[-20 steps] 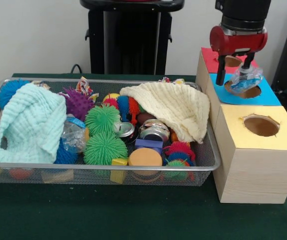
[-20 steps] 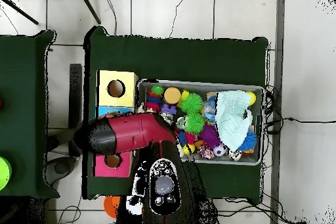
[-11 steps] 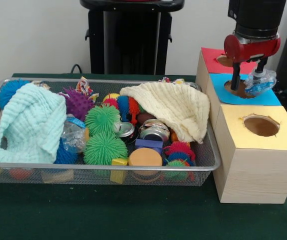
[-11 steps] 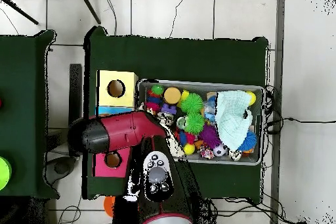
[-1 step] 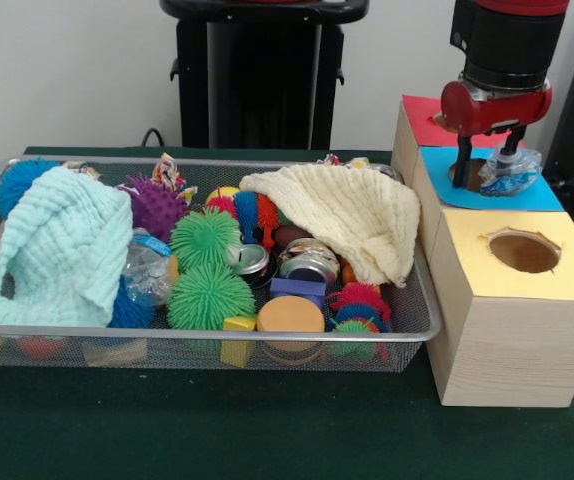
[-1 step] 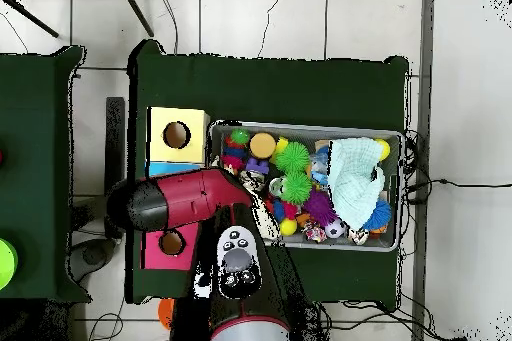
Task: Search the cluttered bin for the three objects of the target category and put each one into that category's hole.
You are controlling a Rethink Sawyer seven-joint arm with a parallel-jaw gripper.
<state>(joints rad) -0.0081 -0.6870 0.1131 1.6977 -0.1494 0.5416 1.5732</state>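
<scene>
Two dark fingers (image 5: 483, 166) hang spread over the blue-topped wooden box section (image 5: 537, 192), with the crumpled clear plastic bottle with a blue label (image 5: 512, 172) stuck on the right fingertip at the edge of the round hole (image 5: 473, 176). No writing on the label can be read. Left of the fingers, the wire mesh bin (image 5: 97, 342) on the green desk (image 5: 267, 440) holds spiky balls, cloths and cans.

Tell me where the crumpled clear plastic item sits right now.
In the front view, the crumpled plastic item hangs over the blue panel of the wooden box, at the right edge of the blue hole, stuck on the gripper's right fingertip.
</scene>
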